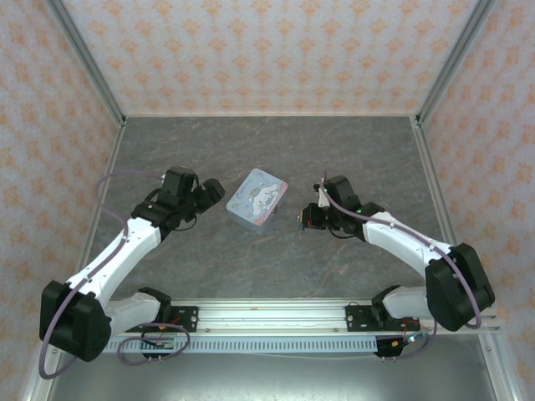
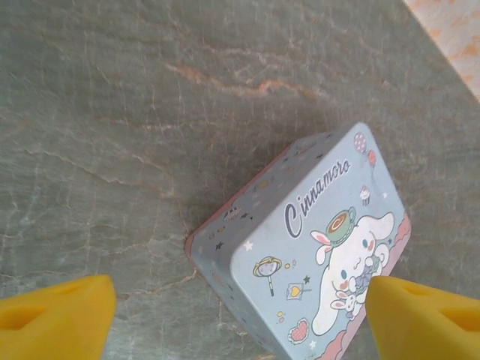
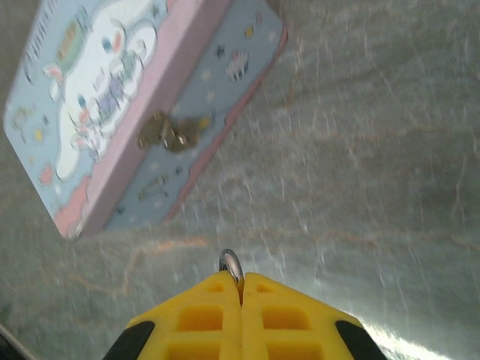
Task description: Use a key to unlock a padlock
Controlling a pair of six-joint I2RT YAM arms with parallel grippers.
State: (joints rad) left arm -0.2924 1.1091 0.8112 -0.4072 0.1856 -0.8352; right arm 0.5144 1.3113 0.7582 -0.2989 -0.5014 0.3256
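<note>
A pale blue cartoon-printed tin (image 1: 257, 199) lies at the table's middle, with a small brass clasp (image 3: 169, 133) on its long side. My left gripper (image 1: 211, 193) is just left of the tin and open. Its yellow fingers (image 2: 56, 311) stand wide apart over the tin's near corner (image 2: 247, 247), gripping nothing. My right gripper (image 3: 241, 281) is right of the tin, above bare table, and shut on a thin silvery piece, the key (image 3: 231, 264). Just the key's rounded end pokes out past the fingertips. The padlock is out of view.
The grey marbled table (image 1: 334, 150) is walled by patterned panels on three sides. An aluminium rail (image 1: 267, 313) carrying both arm bases runs along the near edge.
</note>
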